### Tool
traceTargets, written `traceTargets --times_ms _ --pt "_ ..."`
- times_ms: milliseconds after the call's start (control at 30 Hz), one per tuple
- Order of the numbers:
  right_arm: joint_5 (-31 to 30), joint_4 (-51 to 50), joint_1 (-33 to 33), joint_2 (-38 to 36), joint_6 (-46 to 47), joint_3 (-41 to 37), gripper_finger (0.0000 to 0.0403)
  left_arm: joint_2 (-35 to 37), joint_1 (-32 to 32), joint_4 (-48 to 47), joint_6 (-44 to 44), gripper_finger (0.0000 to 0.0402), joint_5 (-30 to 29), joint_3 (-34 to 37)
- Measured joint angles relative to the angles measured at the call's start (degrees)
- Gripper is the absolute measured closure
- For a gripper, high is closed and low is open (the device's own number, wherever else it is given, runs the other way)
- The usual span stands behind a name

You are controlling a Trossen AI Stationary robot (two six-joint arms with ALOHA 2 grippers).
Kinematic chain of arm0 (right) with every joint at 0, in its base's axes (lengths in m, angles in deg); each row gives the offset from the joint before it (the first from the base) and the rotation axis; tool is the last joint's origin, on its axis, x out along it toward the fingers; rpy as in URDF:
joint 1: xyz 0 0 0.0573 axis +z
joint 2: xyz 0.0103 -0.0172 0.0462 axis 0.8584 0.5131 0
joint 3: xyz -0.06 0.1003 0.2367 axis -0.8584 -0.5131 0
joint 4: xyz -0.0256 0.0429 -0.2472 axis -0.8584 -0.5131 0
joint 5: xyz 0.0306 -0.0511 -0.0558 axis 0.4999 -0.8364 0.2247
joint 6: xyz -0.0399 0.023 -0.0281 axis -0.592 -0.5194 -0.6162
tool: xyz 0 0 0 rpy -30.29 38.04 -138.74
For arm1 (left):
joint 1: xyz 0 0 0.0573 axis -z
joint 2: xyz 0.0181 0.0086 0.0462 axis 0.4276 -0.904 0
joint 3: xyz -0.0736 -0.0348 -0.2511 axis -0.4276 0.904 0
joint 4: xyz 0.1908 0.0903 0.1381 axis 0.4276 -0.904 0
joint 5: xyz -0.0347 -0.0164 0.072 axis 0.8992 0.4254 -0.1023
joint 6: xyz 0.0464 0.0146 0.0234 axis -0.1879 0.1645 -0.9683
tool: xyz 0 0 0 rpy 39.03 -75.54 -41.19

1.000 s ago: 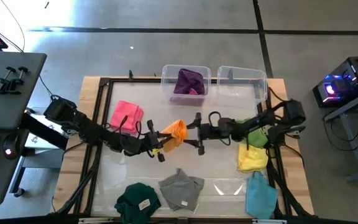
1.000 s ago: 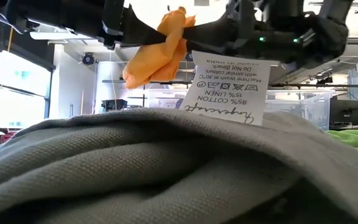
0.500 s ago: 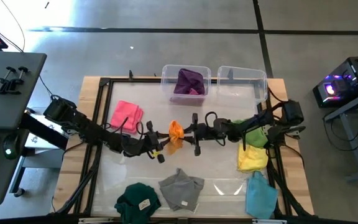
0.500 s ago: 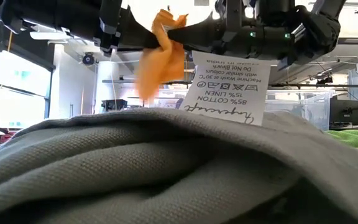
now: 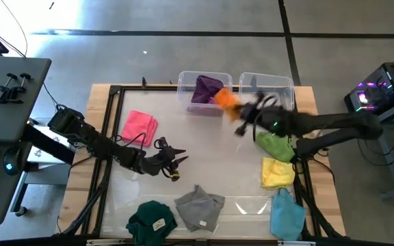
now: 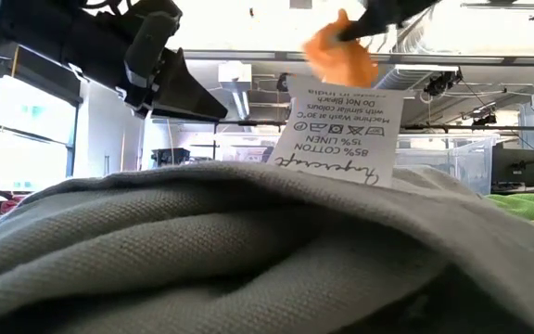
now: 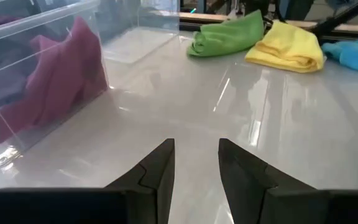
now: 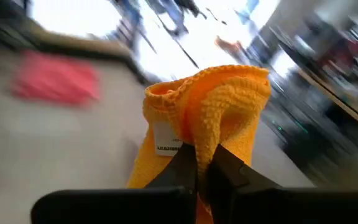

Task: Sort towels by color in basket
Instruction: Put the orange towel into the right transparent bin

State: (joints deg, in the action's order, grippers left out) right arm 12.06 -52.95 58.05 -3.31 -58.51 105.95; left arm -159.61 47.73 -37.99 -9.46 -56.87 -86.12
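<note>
Our right gripper [image 5: 234,113] pinches the orange towel [image 5: 224,100] above the bins; our left gripper [image 5: 174,161] waits narrowly open. One purple towel [image 5: 207,89] is binned; six lie unsorted.

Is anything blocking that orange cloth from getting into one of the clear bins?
Nothing visible does. The right end effector holds the orange cloth in the air, beside the clear plastic bin with the purple cloth and near the empty clear bin.
</note>
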Motion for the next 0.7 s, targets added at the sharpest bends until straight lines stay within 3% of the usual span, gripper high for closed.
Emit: traceTargets --times_ms 133,233,433,700 --pt "-1.1 -25.0 -7.7 -3.2 0.8 9.1 0.0393 0.0 0.0 0.1 -1.0 0.0294 -0.2 0.0" --pt "1.9 -35.6 -15.9 -3.3 -1.5 12.0 0.0395 0.0 0.0 0.2 -0.9 0.0294 -0.4 0.0" --pt "11.3 -38.7 -30.3 0.5 -9.1 12.2 0.0382 0.0 -0.2 2.1 -1.4 0.0294 -0.5 0.0" --pt "14.4 -38.6 -39.6 8.7 -15.6 12.2 0.0324 0.0 -0.4 10.9 -5.9 0.0294 -0.5 0.0"
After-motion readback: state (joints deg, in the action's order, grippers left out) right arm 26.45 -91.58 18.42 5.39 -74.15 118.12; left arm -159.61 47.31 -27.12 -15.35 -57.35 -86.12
